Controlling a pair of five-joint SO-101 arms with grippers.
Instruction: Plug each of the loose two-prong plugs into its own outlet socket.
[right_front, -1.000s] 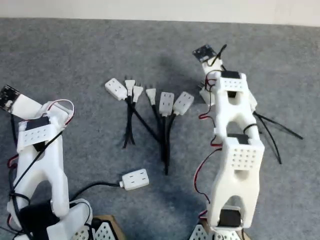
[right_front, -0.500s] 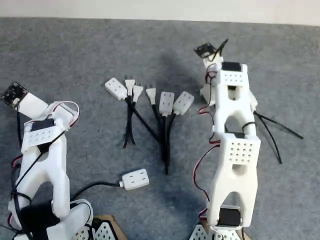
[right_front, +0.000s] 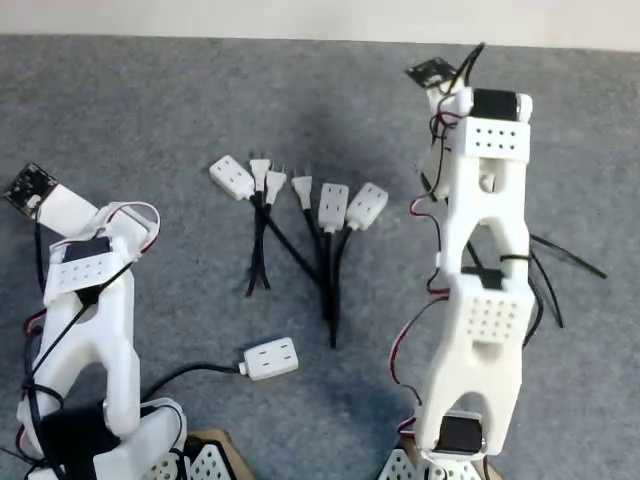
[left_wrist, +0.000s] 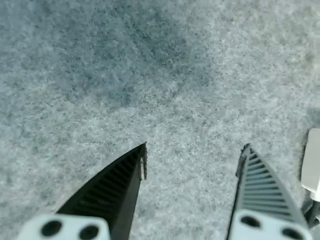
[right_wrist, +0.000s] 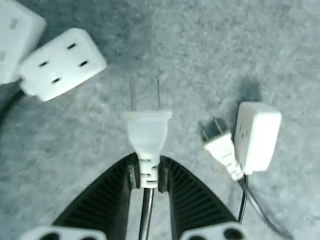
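Judged mid-carry: one plug in hand, not yet seated in any socket. Next, probably: turning the prongs to face a socket's slots, squaring them up, then pushing straight in without letting the plug twist in the grip.

Nearest in the right wrist view, right gripper (right_wrist: 146, 175) pressed onto the ribbed neck of a white two-prong plug (right_wrist: 146, 131), cord trailing back between the fingers. Plug body just beyond the fingertips, prongs pointing ahead at twelve o'clock over grey carpet (right_wrist: 210, 45). Farther on, at about ten o'clock from the prongs, a white socket block (right_wrist: 62, 64), apart from them and lying at a slant. At about three o'clock from the held plug, near but not touching it, a second loose plug (right_wrist: 220, 146) just beside a second socket block (right_wrist: 256, 134).

In the left wrist view, left gripper (left_wrist: 194, 150) spread wide, holding nothing, above the carpet. Off to one side a white edge (left_wrist: 312, 165), possibly a socket block, too cropped to tell.

From the high view, with twelve o'clock away from the arm bases: a lone socket block (right_front: 271, 358) at about two o'clock from the left arm's (right_front: 85, 300) base. Farther off, around eleven o'clock from the right arm's (right_front: 480, 300) base, a cluster of plugs and socket blocks (right_front: 300, 195), cords fanning back toward six o'clock.
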